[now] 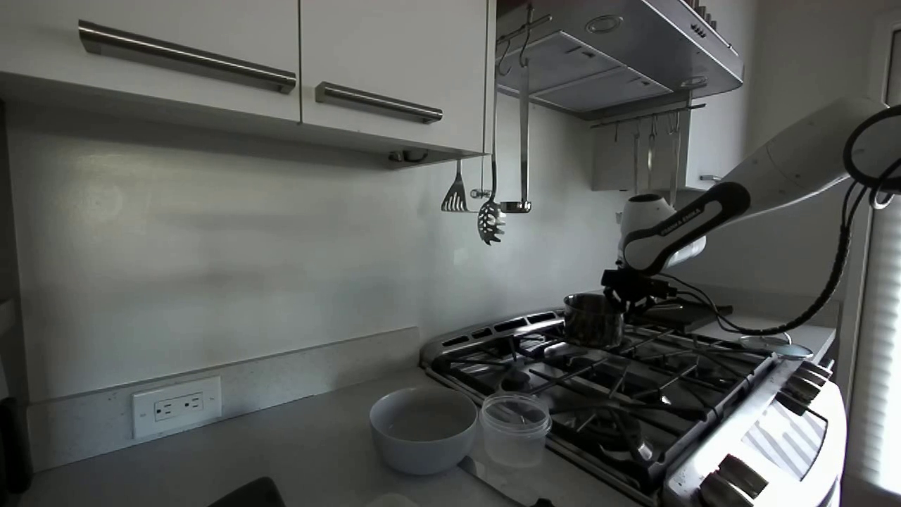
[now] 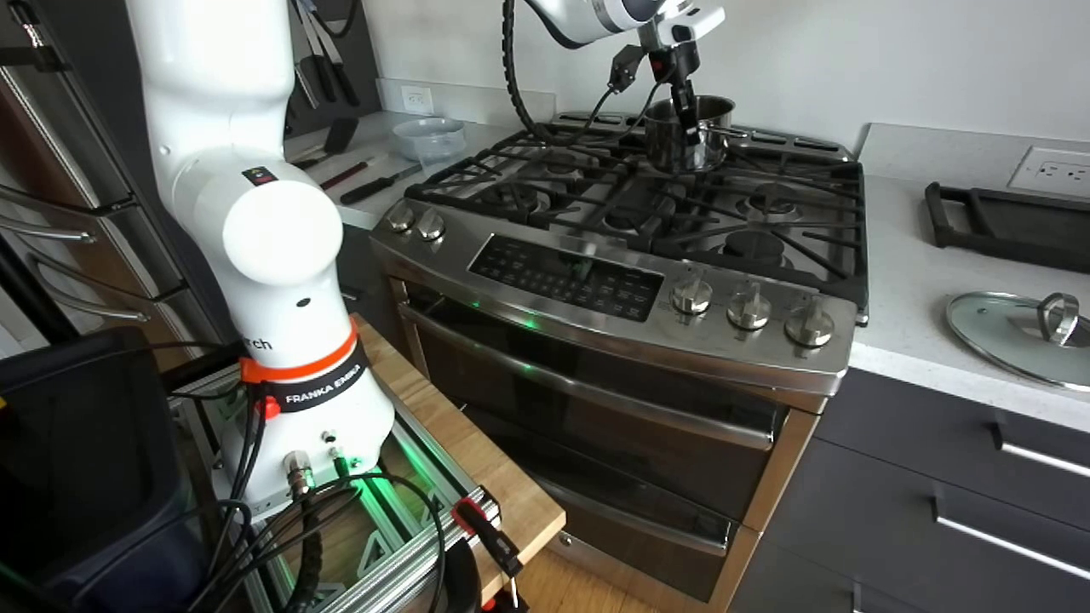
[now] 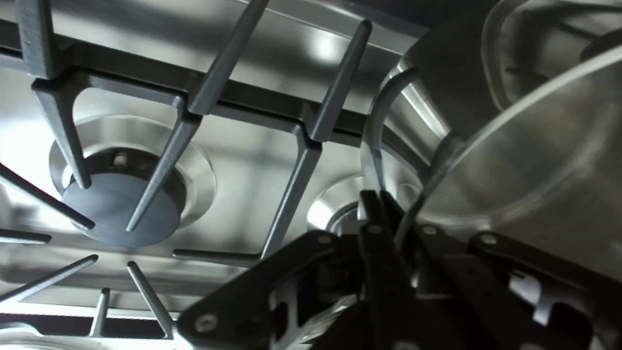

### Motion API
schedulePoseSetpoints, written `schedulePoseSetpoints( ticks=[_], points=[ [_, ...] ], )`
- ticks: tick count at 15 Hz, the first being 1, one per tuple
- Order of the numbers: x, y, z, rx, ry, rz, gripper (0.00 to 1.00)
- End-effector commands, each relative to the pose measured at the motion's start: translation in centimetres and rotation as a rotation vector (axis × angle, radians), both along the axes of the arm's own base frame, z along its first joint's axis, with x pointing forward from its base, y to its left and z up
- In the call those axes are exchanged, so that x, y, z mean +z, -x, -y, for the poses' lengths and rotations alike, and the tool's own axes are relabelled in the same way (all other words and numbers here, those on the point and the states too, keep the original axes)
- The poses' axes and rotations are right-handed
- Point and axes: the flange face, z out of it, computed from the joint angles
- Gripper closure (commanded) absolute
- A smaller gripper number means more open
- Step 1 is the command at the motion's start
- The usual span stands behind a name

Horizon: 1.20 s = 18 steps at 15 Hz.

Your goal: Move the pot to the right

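Note:
The pot, a small shiny steel cylinder, is upright over the back middle of the stove in both exterior views (image 1: 586,325) (image 2: 662,146). In the wrist view its curved wall and rim (image 3: 515,189) fill the right side. My gripper (image 3: 375,195) is shut on the pot's handle, with the rim passing beside its two black fingers. The gripper also shows at the pot's side in both exterior views (image 1: 628,307) (image 2: 691,134), pointing down. The metal loop handle (image 3: 384,104) is between the fingertips. I cannot tell whether the pot's base touches the grates.
Black grates (image 2: 630,196) cover the stove. A pale bowl (image 1: 422,443) and a clear plastic container (image 1: 517,440) stand on the counter at one end. A glass lid (image 2: 996,336) and a black tray (image 2: 1022,223) lie on the counter at the other end. Utensils hang above.

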Motion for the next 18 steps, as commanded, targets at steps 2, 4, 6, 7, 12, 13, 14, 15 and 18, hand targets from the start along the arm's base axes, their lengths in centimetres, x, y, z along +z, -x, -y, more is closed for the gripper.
schedulePoseSetpoints(
  ticks=[2,4,6,7,12,13,14,15,18],
  points=[
    [0.8,-0.2,2.1,-0.141,-0.017,0.03,0.98],
    [0.8,-0.3,2.9,-0.198,-0.026,0.031,0.98],
    [0.7,-0.5,3.5,-0.244,-0.032,0.026,0.98],
    [0.8,-0.7,3.9,-0.262,-0.034,0.025,0.98],
    [0.1,-0.9,4.5,-0.28,-0.043,0.007,0.93],
    [0.1,-1.1,4.7,-0.284,-0.041,0.009,0.93],
    [0.1,-1.3,4.8,-0.286,-0.04,0.011,0.93],
    [0.1,-1.4,4.9,-0.286,-0.039,0.012,0.93],
    [-0.1,-1.9,5.7,-0.374,-0.057,0.023,0.98]
  ],
)
